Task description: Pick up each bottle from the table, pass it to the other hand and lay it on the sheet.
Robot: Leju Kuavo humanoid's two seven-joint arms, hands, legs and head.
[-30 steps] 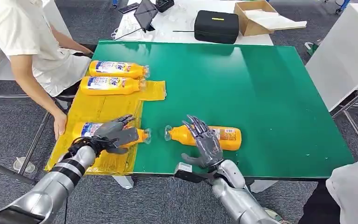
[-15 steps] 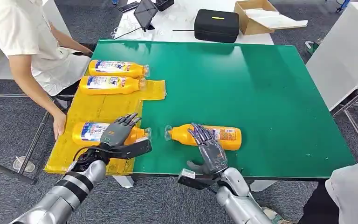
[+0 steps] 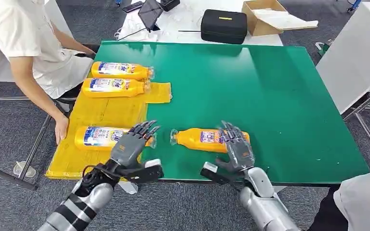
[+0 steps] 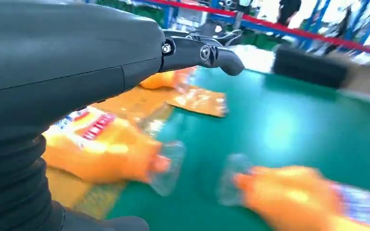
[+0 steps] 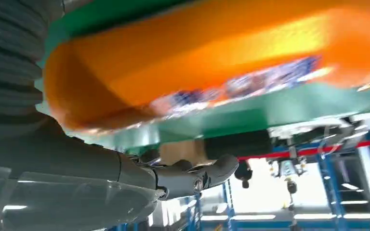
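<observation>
Four bottles lay on the table (image 3: 270, 91), three on the yellow sheet (image 3: 101, 115) at the left and one on bare green near the front edge.

Nearest me, both hands hovered at that front edge. The left hand (image 3: 131, 147) had its fingers spread and empty, its fingertips over the neck end of the near sheet bottle (image 3: 99, 136), which lay flat with its cap pointing right. The right hand (image 3: 238, 148) was likewise spread, fingers apart, poised above the base end of the loose bottle (image 3: 204, 139); I could not tell from the head view whether it touched. Its wrist view showed the orange body close against the palm side, thumb (image 5: 197, 178) not wrapped round.

That loose bottle was the one left to move. Its long axis ran left to right, parallel to the table edge, cap toward the sheet and base under the right hand. The right hand was plainly the nearer, sitting straight over the body; the left stood just beside the cap end. To my mind the grasp should come down across the body from above, then carry leftward for the hand-over.

Farther off, two more bottles (image 3: 120, 79) lay side by side on the sheet's far end. A seated person's hand (image 3: 61, 129) rested at the sheet's left border. Beyond the green lay a black case (image 3: 224, 26).
</observation>
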